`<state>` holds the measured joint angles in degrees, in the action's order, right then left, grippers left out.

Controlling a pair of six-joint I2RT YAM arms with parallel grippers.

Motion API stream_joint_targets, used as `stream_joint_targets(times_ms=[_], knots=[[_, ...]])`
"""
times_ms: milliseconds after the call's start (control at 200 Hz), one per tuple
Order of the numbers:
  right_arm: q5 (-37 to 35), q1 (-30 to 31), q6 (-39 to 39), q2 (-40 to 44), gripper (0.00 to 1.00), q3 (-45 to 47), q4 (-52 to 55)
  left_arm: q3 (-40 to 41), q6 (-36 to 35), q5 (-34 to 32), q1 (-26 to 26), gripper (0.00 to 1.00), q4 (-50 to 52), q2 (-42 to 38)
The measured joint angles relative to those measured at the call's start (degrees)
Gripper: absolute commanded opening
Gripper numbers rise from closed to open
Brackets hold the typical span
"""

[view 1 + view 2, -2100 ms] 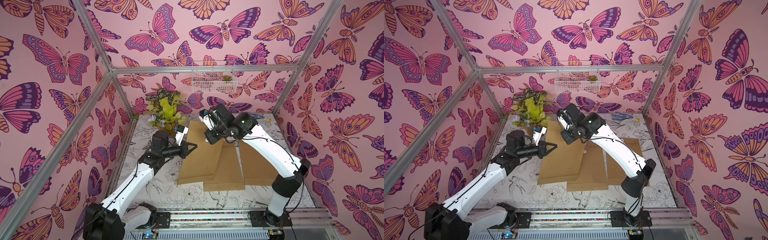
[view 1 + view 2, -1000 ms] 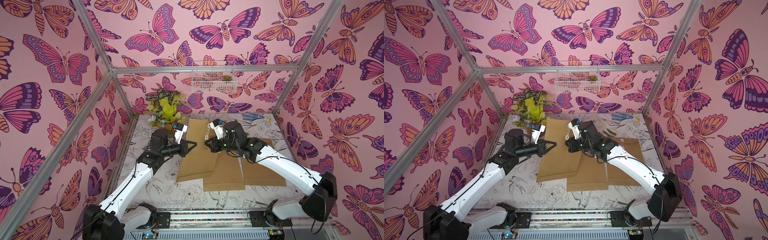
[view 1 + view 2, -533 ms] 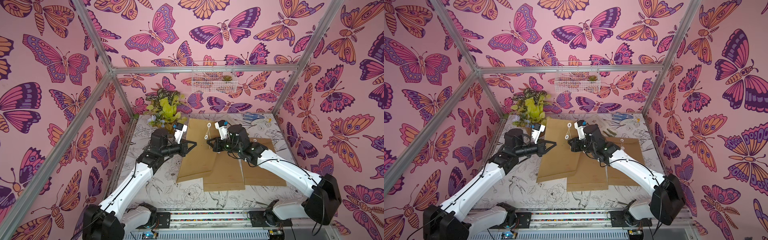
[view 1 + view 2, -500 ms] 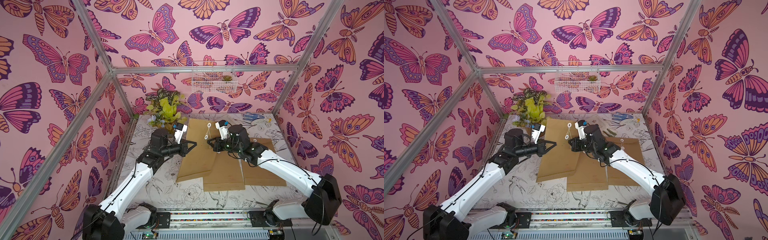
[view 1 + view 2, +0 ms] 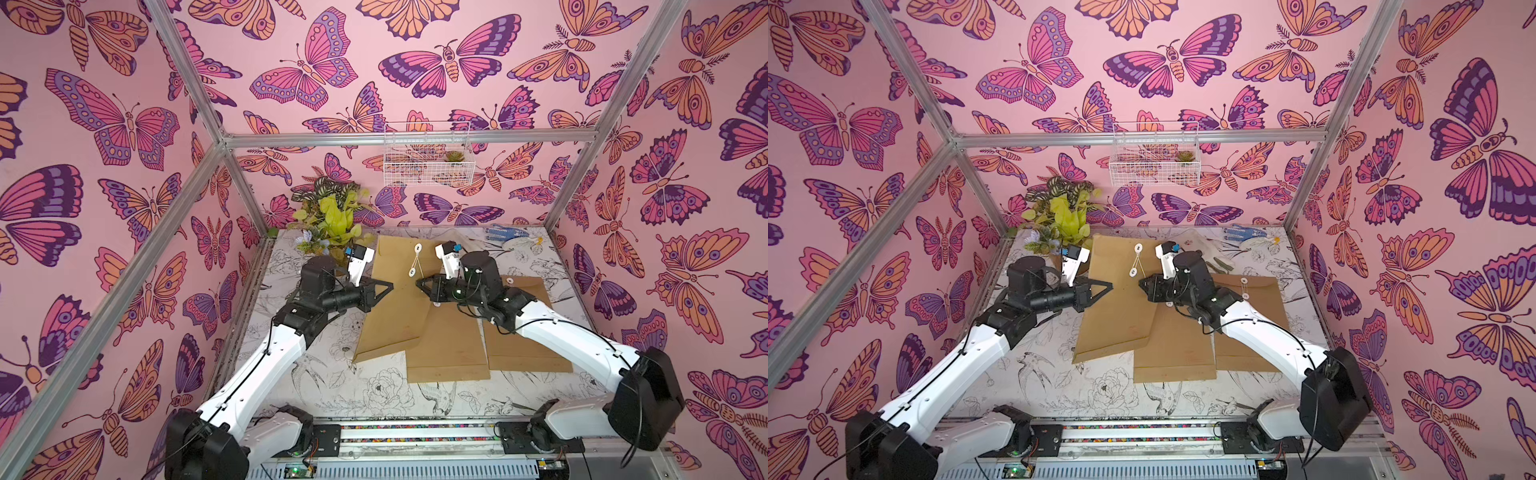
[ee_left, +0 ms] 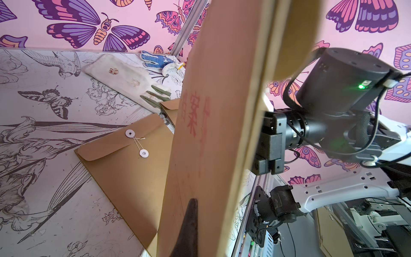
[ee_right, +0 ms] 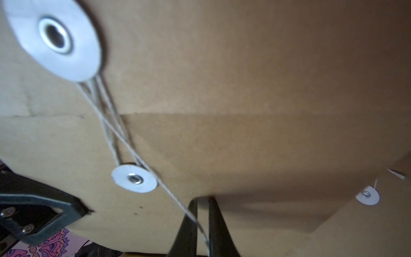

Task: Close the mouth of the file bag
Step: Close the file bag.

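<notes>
1. Position of work item: the kraft-brown paper file bag [image 5: 390,316] [image 5: 1113,316] is held raised near frame centre in both top views. Its flap end points toward the back wall, and its right side overlaps a second flat brown envelope [image 5: 446,349] on the floral-print table [image 5: 332,386].
2. Left gripper [image 5: 388,286] [image 5: 1109,286]: clamped on the file bag's left edge. In the left wrist view, one black finger [image 6: 189,222] presses against the bag's red-printed face.
3. Closure: a thin pale string [image 5: 415,261] [image 7: 124,142] runs between the upper white disc [image 5: 417,248] [image 7: 55,37] and the lower white disc [image 5: 412,272] [image 7: 134,179].
4. Right gripper [image 5: 419,282] [image 5: 1140,283] [image 7: 202,200]: just right of the lower white disc. Its fingers [image 7: 214,218] stand slightly parted. The string passes through the narrow gap, unpinched.
</notes>
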<state>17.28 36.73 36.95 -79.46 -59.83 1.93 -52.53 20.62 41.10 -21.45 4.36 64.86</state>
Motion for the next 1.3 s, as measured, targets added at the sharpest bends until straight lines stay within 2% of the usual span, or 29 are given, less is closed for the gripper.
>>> stream_joint_targets(times_ms=[85,200,441,681,931,1117,1297], knots=[[0.35,-0.09,0.42,0.0,0.11,0.0,-0.31,0.0,0.0,0.0,0.0,0.0,-0.02,-0.15],[0.48,-0.24,0.83,0.0,0.0,0.0,-0.79,0.0,0.0,0.0,0.0,0.0,0.0,-0.57],[2.6,-3.43,1.46,0.48,0.0,-0.15,0.28,-0.13,-1.84,-0.2,0.02,0.0,1.14,-1.11],[4.57,-8.13,-1.81,0.52,0.0,-6.21,9.79,-1.66,-4.98,2.8,0.02,0.0,3.96,-1.42],[6.49,-9.27,-6.45,-1.77,0.0,-17.14,23.26,-2.29,-9.31,3.63,0.07,0.0,7.74,-1.75],[4.02,-9.46,-12.41,-5.51,0.0,-28.39,37.73,-2.32,-13.11,4.15,0.07,0.0,10.49,-1.75],[-0.13,-9.66,-16.72,-9.84,0.0,-36.09,46.51,-2.29,-14.86,5.25,0.04,0.0,10.78,-1.75]])
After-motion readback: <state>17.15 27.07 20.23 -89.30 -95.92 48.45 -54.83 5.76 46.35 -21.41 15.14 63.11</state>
